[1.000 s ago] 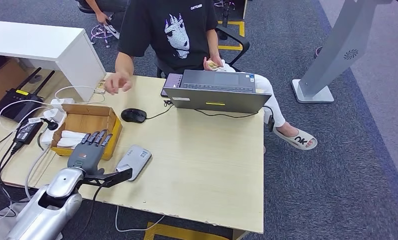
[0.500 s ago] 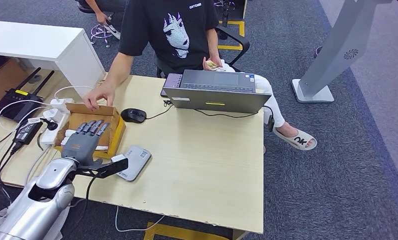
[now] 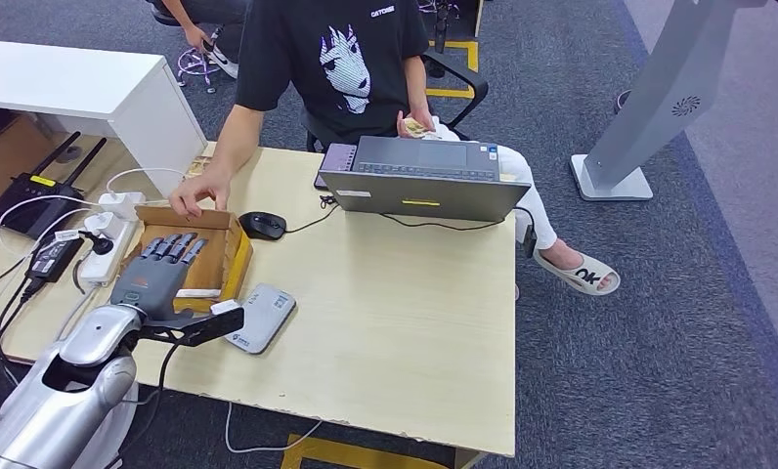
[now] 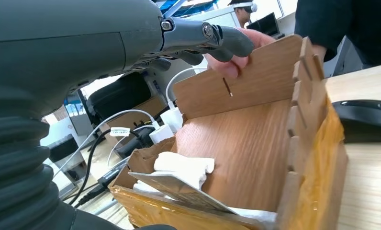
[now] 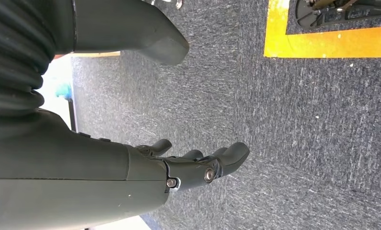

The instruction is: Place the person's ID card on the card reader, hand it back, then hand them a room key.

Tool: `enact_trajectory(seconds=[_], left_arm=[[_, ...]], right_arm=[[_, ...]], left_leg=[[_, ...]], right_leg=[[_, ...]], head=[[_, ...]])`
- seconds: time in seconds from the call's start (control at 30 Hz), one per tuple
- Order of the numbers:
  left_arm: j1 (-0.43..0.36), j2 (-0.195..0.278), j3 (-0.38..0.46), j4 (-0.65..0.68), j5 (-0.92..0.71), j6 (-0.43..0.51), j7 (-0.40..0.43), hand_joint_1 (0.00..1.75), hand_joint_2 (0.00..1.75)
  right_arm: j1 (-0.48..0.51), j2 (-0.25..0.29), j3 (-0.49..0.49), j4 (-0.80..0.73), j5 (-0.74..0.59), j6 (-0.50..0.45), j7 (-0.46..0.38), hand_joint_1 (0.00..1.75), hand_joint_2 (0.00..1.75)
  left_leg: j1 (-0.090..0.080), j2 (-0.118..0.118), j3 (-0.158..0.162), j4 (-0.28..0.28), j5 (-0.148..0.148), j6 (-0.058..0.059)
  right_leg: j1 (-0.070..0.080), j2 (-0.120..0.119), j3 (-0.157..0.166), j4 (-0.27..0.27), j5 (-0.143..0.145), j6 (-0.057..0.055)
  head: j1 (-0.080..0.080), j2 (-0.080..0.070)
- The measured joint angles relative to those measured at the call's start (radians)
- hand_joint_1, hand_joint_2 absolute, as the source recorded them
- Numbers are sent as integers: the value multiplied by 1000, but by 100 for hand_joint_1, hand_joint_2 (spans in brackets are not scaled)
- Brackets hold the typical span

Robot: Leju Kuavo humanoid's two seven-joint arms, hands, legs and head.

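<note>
Head view: the left hand [image 3: 158, 276] hovers over the near part of a cardboard box [image 3: 231, 256] at the table's [image 3: 405, 313] left side, fingers stretched out flat and a little apart, holding nothing. A person [image 3: 336, 59] in a black shirt sits across the table; their hand [image 3: 192, 195] grips the far wall of the box. The grey card reader [image 3: 260, 317] lies on the table just right of the box's near corner, beside the robot's thumb. A black mouse [image 3: 262, 225] sits just beyond the box, and an open laptop [image 3: 422, 182] stands farther right, facing the person. Left of the box lie a white power strip [image 3: 109, 234], cables and a black router [image 3: 35, 195].

Left wrist view: the hand's dark fingers [image 4: 212, 39] reach out above the open box [image 4: 255, 143], with nothing between them. Inside the box, crumpled white tissue or cloth and a flat grey card [image 4: 179, 189] lie stacked at the near end; I cannot tell whether the card is a room key or an ID card. The person's fingers [image 4: 231, 62] curl over the far wall. The mouse [image 4: 365, 120] shows past the side wall.

Right wrist view: the right hand [image 5: 198, 165] hangs over grey carpet [image 5: 313, 129], fingers loosely spread and lightly curved, empty. A yellow floor stripe [image 5: 322, 43] runs nearby.
</note>
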State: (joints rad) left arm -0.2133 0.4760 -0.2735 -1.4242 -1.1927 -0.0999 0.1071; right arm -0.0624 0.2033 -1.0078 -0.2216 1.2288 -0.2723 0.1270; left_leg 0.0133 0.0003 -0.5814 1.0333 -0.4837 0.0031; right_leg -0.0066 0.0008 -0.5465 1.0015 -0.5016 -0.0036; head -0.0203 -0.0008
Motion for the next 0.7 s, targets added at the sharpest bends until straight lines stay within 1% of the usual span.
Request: enact_trajectory(seconds=[0.1,0.2,0.4,0.47,0.5,0.53,0.6,0.63,0.67,0.7], left_arm=[[0,2,0,9,-3,-6,3,10,175],[-1,2,-1,20,-6,-14,7,22,175],[-9,2,-1,42,-7,-29,10,24,175],[-11,2,-2,48,-7,-29,10,29,175],[-11,2,-2,50,-7,-29,10,41,175],[-12,2,-2,52,-7,-29,10,73,175],[-13,1,-2,56,-7,-29,10,144,175],[-14,1,-2,58,-7,-29,10,169,175],[-15,-1,-2,61,-7,-28,10,175,175],[-17,-3,-2,66,-7,-25,10,175,175]], right_arm=[[0,0,-1,0,2,0,1,0,175],[0,0,-2,0,3,0,2,0,175],[0,0,-6,0,6,0,4,0,175],[0,-1,-7,0,7,0,4,0,175],[0,-1,-7,0,7,0,4,0,175],[0,-1,-7,0,7,0,4,0,175],[0,-2,-7,0,7,0,4,0,175],[0,-2,-7,0,7,0,4,0,175],[-1,-2,-7,0,8,0,4,0,175],[-1,-2,-7,0,11,0,3,0,175]], left_leg=[[0,0,0,0,0,0],[0,0,0,0,0,0],[0,0,0,0,0,0],[0,0,0,0,0,0],[0,0,0,0,0,0],[0,0,0,0,0,0],[0,0,0,0,0,0],[0,0,0,0,0,0],[0,0,0,0,0,0],[0,0,0,0,0,0]], right_leg=[[0,0,0,0,0,0],[0,0,0,0,0,0],[0,0,0,0,0,0],[0,0,0,0,0,0],[0,0,0,0,0,0],[0,0,0,0,0,0],[0,0,0,0,0,0],[0,0,0,0,0,0],[0,0,0,0,0,0],[0,0,0,0,0,0]], head=[[0,0],[0,0],[0,0],[0,0],[0,0],[0,0],[0,0],[0,0],[0,0],[0,0]])
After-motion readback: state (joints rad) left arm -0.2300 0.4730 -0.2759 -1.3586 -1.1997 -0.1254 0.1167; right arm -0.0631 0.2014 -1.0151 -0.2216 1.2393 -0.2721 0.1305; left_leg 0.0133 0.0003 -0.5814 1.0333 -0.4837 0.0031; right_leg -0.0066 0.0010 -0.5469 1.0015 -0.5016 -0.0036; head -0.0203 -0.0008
